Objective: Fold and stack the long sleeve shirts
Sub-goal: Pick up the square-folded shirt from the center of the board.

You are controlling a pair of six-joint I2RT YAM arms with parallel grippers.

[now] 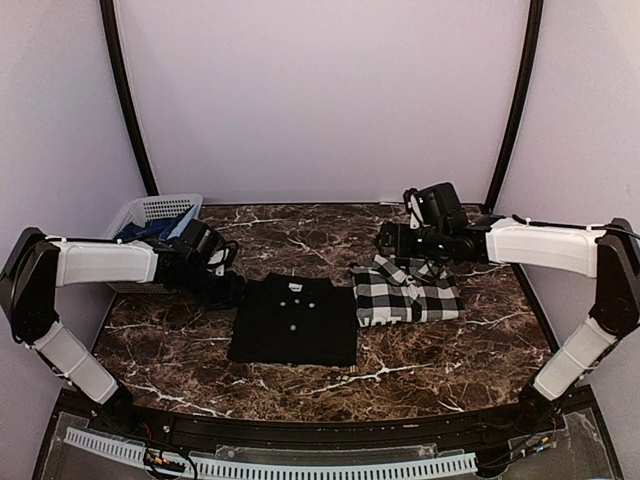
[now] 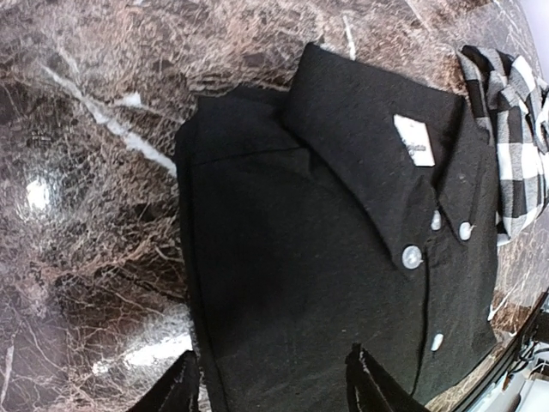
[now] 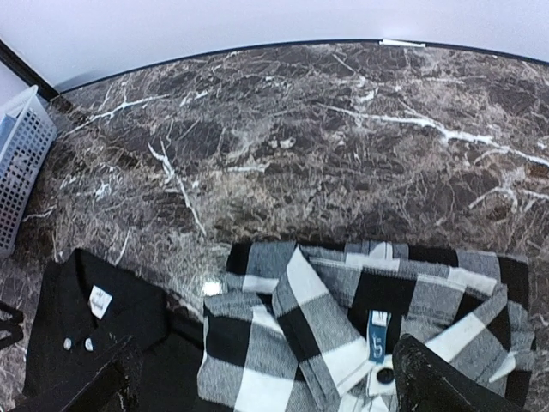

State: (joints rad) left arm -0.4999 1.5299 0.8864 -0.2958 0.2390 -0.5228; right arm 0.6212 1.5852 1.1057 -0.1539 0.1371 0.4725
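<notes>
The plain black shirt (image 1: pixel 293 320) lies folded at the table's middle, collar and white buttons up. It also shows in the left wrist view (image 2: pixel 326 232) and the right wrist view (image 3: pixel 94 313). The black-and-white checked shirt (image 1: pixel 405 292) lies folded just to its right, touching it; it also shows in the right wrist view (image 3: pixel 317 335) and the left wrist view (image 2: pixel 515 146). My left gripper (image 1: pixel 232 285) is open and empty over the black shirt's left edge (image 2: pixel 270 386). My right gripper (image 1: pixel 395 242) is open and empty above the checked shirt's collar end (image 3: pixel 266 386).
A white lattice basket (image 1: pixel 150 212) with blue cloth inside stands at the back left, behind my left arm; its corner shows in the right wrist view (image 3: pixel 19 163). The table is dark brown marble (image 1: pixel 300 235). Curtain walls close the back and sides.
</notes>
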